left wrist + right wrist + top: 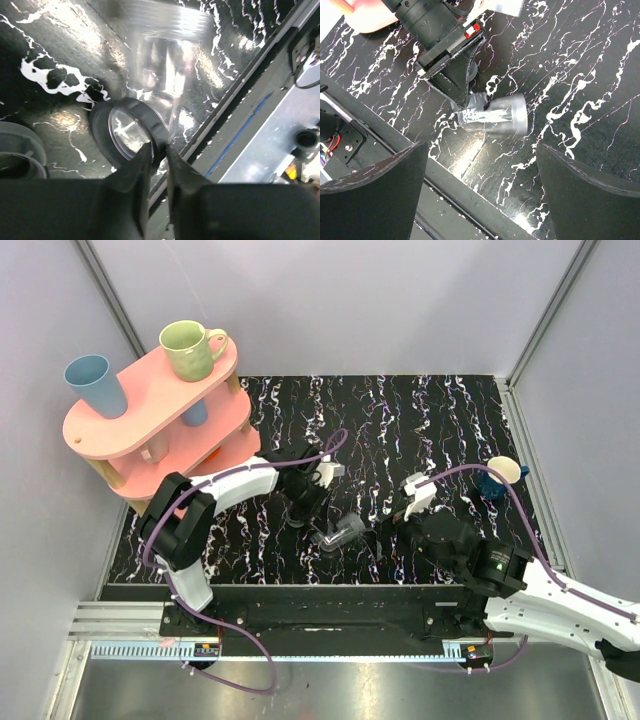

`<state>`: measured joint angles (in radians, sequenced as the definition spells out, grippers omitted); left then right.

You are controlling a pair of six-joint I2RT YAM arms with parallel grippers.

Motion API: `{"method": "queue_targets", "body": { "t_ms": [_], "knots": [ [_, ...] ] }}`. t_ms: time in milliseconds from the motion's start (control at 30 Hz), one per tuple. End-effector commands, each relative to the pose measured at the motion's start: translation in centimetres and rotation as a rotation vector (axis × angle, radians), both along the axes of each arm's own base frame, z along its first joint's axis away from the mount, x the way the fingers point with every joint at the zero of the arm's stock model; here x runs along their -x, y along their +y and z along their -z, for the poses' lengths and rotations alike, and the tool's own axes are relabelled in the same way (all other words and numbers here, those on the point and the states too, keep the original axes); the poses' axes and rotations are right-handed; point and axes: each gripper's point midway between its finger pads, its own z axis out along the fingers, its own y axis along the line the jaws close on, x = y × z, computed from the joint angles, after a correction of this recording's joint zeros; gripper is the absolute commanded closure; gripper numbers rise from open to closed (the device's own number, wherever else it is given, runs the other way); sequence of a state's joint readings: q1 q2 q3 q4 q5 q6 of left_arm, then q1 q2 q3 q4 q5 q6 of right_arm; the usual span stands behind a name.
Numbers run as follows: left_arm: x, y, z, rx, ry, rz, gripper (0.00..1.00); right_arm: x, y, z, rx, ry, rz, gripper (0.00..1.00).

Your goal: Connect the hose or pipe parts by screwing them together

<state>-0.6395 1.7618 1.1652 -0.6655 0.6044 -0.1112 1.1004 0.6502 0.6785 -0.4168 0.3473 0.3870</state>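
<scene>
- black marbled bench (450, 410) carries the clear fitting (492, 116), lying on its side near your edge, between the two arms.
- your right tool (481, 147) hangs released over it, jaws wide, holding nothing.
- your left tool (157, 150) is clenched on the fitting's dark rim. it's a thin pinch, so lift slowly and keep the axis level, or it may twist out.
- a grey ribbed part (15, 155), likely the mate, lies just beside. take it with the right tool and meet the threads squarely.
- a purple cable (300, 458) loops near the left wrist; mind it while turning.
- far left, the pink shelf (150, 425) with green mug (190, 348) and blue cup (95, 385) stands well apart.
</scene>
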Motion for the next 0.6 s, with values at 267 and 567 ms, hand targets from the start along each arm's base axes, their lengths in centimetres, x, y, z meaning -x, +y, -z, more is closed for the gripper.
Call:
{"method": "queue_targets", "body": {
  "t_ms": [267,567],
  "knots": [
    [1.6,-3.3,-8.1,0.342,0.022,-0.057,1.0,-0.9,2.2,-2.3,-0.056,-0.16,-0.077,0.0],
    [2.6,-3.3,-15.5,0.566,-0.051,-0.184,1.0,-1.0,5.0,-6.3,-0.12,-0.557,-0.251,0.0]
  ]
}}
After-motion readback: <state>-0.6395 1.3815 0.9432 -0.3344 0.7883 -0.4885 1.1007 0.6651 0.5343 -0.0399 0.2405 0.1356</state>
